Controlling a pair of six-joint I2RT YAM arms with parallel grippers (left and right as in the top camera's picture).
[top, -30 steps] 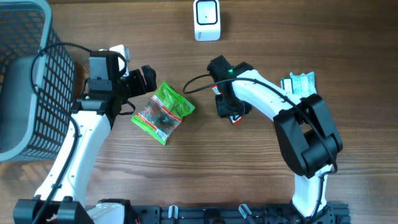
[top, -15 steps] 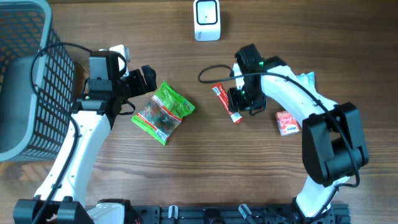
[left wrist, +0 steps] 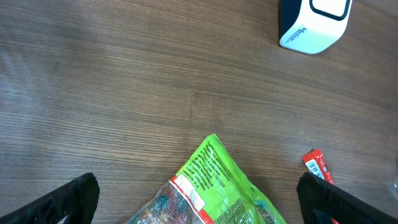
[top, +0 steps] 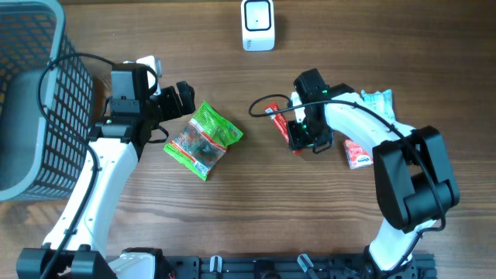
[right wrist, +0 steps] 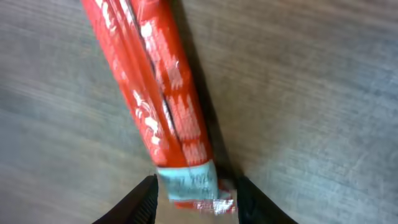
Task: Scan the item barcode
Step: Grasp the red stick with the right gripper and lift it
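A long red stick packet (top: 275, 116) lies slanted on the wooden table right of centre. My right gripper (top: 299, 142) is at its near end. In the right wrist view the jaws (right wrist: 194, 202) straddle the packet (right wrist: 155, 93) at its pale label end, still part open. A green snack bag (top: 203, 139) lies left of centre. My left gripper (top: 184, 97) hovers just behind it, wide open and empty. In the left wrist view its two fingers flank the bag (left wrist: 217, 180). The white barcode scanner (top: 257, 25) stands at the table's back edge.
A grey wire basket (top: 31, 101) fills the far left. A small red packet (top: 358, 153) and a teal packet (top: 376, 101) lie beside the right arm. The left wrist view also shows the scanner (left wrist: 314, 22) and the red packet's tip (left wrist: 317, 167).
My right gripper swung right off the red packet, then came back to its near end. The small red packet at right is now uncovered. The left arm stayed still.
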